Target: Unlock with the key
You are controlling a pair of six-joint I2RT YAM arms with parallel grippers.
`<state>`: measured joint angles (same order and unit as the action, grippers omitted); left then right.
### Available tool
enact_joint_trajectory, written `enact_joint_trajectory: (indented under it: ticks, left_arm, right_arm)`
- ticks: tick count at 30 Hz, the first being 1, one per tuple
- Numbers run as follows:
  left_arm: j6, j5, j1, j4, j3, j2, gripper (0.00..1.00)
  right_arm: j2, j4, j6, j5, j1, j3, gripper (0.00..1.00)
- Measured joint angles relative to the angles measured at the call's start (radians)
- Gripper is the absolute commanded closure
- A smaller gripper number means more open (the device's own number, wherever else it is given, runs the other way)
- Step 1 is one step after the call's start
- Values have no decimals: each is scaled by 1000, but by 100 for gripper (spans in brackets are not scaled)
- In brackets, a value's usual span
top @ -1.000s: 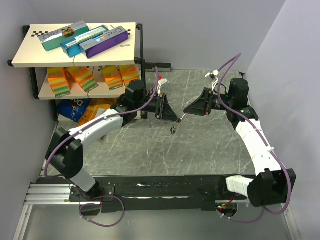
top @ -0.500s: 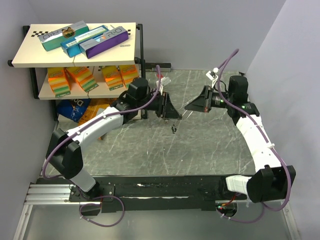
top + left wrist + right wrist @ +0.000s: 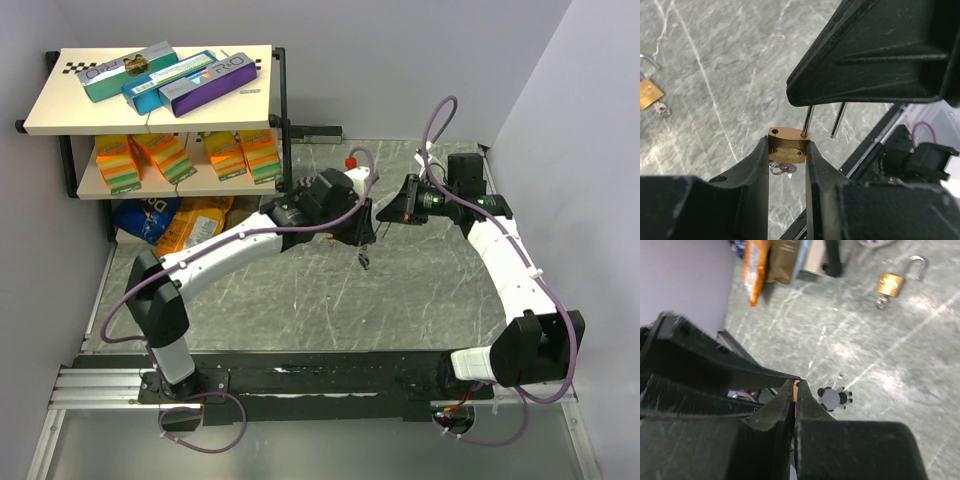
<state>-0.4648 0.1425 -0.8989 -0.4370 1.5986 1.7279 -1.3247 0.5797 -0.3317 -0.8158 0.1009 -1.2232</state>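
The left hand [image 3: 786,145] clamps a brass padlock [image 3: 786,151] by its sides at frame centre; the key [image 3: 782,169] dangles just under it, seemingly plugged into its underside. Tiny, stiff, light and likely slippery, it wants pinching flat across its bow. The right hand [image 3: 795,386], jaws shut, covers the top of the shackle [image 3: 808,120]; any grip there is hidden. A second padlock [image 3: 649,92] lies at left on the desk [image 3: 715,60].

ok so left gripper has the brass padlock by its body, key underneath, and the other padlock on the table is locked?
No: the other padlock has its shackle open, per the right wrist view. The left gripper does hold the brass padlock by its body, key underneath.
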Motion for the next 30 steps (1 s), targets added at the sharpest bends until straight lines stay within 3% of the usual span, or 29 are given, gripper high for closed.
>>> enact_joint_trajectory:
  ticks: [5, 17, 30]
  left_arm:
    - [-35, -62, -20, -26, 12, 32, 99]
    - [-140, -64, -14, -57, 33, 235, 99]
    - [-130, -90, -11, -57, 96, 420, 99]
  right_arm:
    - [-11, 5, 6, 52, 7, 24, 94]
    - [-135, -126, 56, 83, 6, 230, 47]
    - [-219, -264, 51, 124, -39, 344, 41]
